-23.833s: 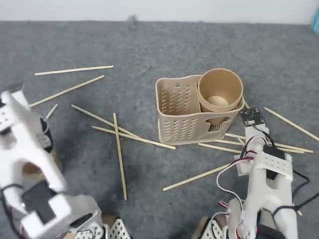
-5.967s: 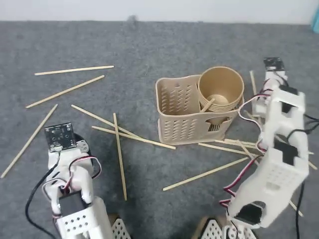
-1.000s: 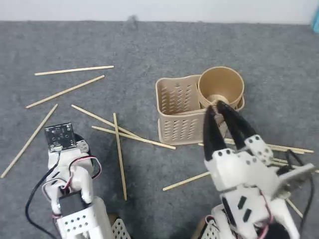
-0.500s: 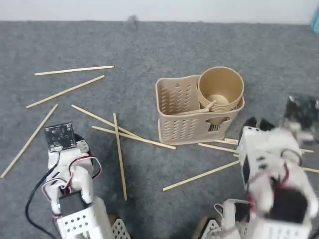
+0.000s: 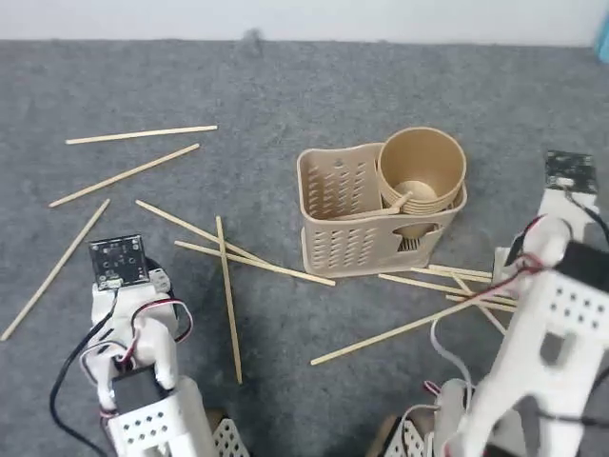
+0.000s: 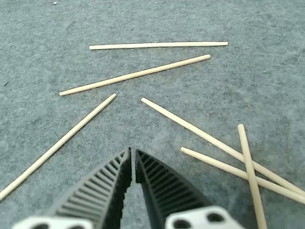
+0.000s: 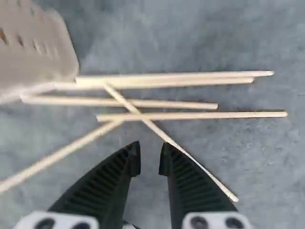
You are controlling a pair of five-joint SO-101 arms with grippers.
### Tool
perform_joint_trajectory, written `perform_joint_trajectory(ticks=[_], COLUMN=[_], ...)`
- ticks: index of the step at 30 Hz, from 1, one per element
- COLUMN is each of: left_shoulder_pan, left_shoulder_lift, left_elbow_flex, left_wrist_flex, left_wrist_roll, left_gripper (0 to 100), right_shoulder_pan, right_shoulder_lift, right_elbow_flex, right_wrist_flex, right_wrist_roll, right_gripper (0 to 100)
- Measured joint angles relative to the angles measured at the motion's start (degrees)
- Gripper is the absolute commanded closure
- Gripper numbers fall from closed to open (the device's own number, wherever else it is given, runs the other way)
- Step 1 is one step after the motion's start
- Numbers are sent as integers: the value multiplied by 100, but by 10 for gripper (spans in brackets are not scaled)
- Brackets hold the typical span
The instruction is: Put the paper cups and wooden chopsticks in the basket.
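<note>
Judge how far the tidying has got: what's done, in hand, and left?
Done: the paper cups sit stacked in the basket, one chopstick with them. In hand: nothing; the right gripper hovers empty, fingers apart, over the chopstick pile; the left gripper is shut, empty. Left: that pile and the scattered chopsticks near the left gripper.

It looked like a robotics lab bench: the left arm (image 5: pixel 133 367) and right arm (image 5: pixel 552 328), white with bare wiring, stood on a grey felt mat (image 5: pixel 285 86) before a plain pale wall (image 5: pixel 304 17).

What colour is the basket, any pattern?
Beige basket, with rows of small slot perforations in its walls. Shows best in the high view.
</note>
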Motion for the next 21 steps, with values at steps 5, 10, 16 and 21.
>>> perform_joint_trajectory(ticks=[5,10,16,21], left_shoulder_pan=[0,0,0,0], left_shoulder_lift=[0,0,0,0], left_elbow_flex=[0,0,0,0], left_wrist_flex=[0,0,0,0], left_wrist_roll=[-9,-9,-9,-9], left_gripper=[987,987,987,987], right_shoulder_pan=[88,176,193,193], right_shoulder_lift=[1055,2092,3165,3763], right_elbow_flex=[0,0,0,0], right_wrist_flex=[-651,-1749,-2936,-3798], right_wrist_roll=[1486,2374,3007,3481], right_gripper=[908,908,908,907])
